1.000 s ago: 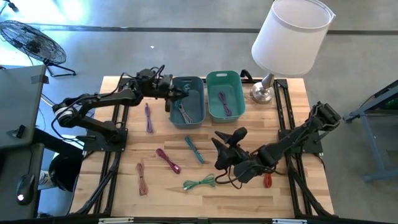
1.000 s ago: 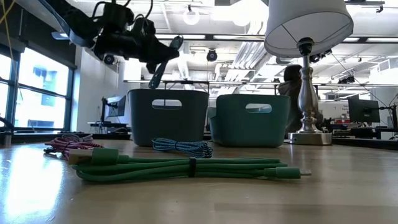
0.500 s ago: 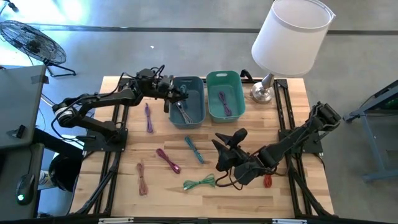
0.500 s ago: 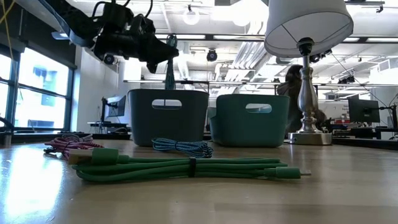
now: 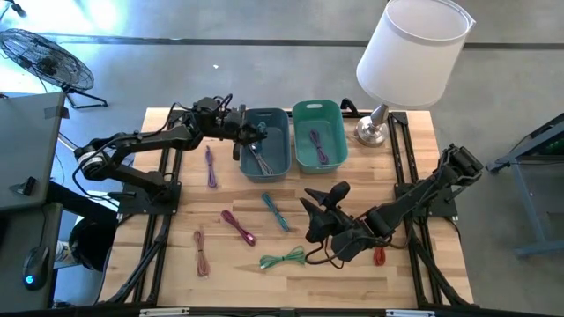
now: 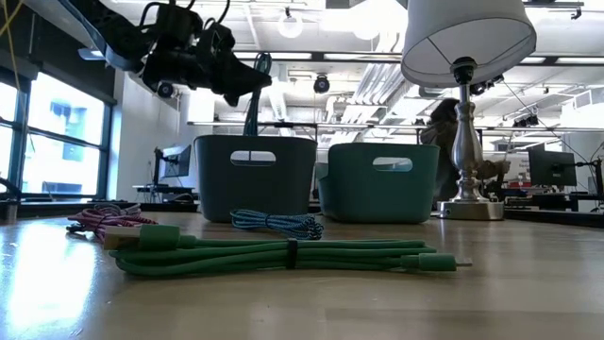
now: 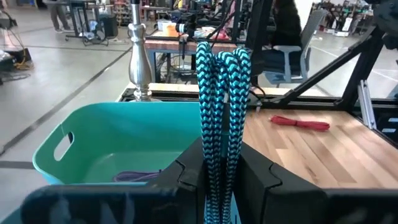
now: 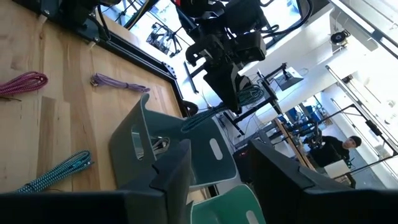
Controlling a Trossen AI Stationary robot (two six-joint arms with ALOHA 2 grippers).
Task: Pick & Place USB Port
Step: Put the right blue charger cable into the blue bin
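Note:
My left gripper (image 5: 240, 134) is at the left rim of the blue-grey bin (image 5: 273, 132), shut on a bundled teal-and-black braided USB cable (image 6: 253, 94). The cable's lower end hangs just over the bin's rim. The bin has a grey cable (image 5: 260, 158) in it. Beside it, the teal bin (image 5: 330, 119) holds a purple cable (image 5: 315, 145). My right gripper (image 5: 324, 195) is open and empty above the table's middle, near a green cable (image 5: 282, 259). My left gripper pinches the folded cable bundle (image 7: 219, 155) between its two fingers (image 7: 186, 171), several strands together. The fingers come level from the table's left and lie across the bundle. The bundle stands nearly upright, its looped end (image 7: 221, 56) above the fingers, its other end below, clear of the table.
Loose cables lie on the table: purple (image 5: 211, 165), magenta (image 5: 238, 226), teal-blue (image 5: 275, 211), pink-brown (image 5: 202, 251) and red (image 5: 380, 255). A lamp (image 5: 410, 53) stands at the far right corner. A person sits in the room behind the lamp (image 6: 444, 123).
The cable in my left gripper has swung from a clear slant to nearly upright over the blue-grey bin's left rim. The gripper has stayed shut on it and has kept its place.

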